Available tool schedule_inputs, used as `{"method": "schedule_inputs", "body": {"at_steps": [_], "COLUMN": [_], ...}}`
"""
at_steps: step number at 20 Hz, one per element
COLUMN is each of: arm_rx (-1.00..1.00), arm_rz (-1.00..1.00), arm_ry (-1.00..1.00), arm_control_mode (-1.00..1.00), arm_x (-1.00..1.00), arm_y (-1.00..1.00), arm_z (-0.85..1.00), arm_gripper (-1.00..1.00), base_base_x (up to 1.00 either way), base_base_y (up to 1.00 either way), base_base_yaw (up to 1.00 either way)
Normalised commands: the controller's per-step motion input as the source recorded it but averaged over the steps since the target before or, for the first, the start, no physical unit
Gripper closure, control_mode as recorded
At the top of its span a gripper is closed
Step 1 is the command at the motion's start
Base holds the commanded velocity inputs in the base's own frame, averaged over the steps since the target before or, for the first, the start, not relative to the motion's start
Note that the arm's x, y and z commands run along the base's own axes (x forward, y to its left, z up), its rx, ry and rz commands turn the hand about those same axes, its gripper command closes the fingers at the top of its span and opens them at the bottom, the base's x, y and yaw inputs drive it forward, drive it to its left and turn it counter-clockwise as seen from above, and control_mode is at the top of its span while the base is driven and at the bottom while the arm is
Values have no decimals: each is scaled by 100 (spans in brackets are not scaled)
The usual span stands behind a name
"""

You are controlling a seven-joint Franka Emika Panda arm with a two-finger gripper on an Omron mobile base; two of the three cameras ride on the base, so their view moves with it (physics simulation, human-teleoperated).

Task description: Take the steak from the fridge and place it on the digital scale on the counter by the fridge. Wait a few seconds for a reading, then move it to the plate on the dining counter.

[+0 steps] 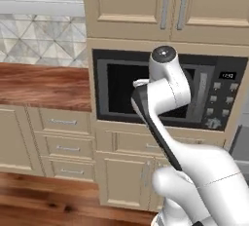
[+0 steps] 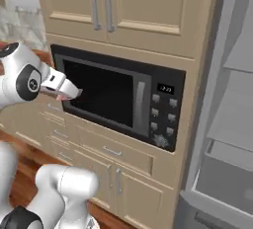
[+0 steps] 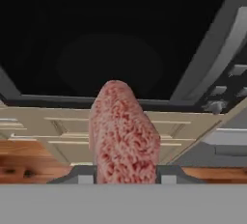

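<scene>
Gripper (image 3: 124, 177) clamped on the steak (image 3: 124, 133), meat upright between the fingers, held before the dark microwave (image 2: 118, 97) door, fridge (image 2: 225, 124) open at right

So the steak (image 3: 123, 133) sits between the end effector (image 3: 124, 174) tips, right in front of the microwave (image 2: 118, 95); fridge (image 2: 225, 124) to its right, counter (image 1: 44, 84) left.

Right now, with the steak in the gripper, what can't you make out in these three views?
- Steak in the right base view: just a pink sliver under the hand.
- Fridge: right base view, cut off by the right edge.
- Microwave door: left base view, partly behind the arm.
- Its clock digits: too small to read.
</scene>
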Motion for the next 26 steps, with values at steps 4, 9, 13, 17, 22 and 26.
{"method": "schedule_inputs", "body": {"at_steps": [4,9,13,17,22,26], "arm_rx": [0,0,0,0,0,0], "arm_rz": [0,0,0,0,0,0], "arm_ry": [0,0,0,0,0,0], "arm_control_mode": [100,100,100,100,100,100], "arm_x": [0,0,0,0,0,0], "arm_y": [0,0,0,0,0,0], "arm_z": [0,0,0,0,0,0], "arm_gripper": [100,100,100,100,100,100], "base_base_x": [-32,17,90,100,100,96], "base_base_y": [77,70,72,65,59,82], "base_base_yaw": [72,63,16,-3,-16,-13]}}
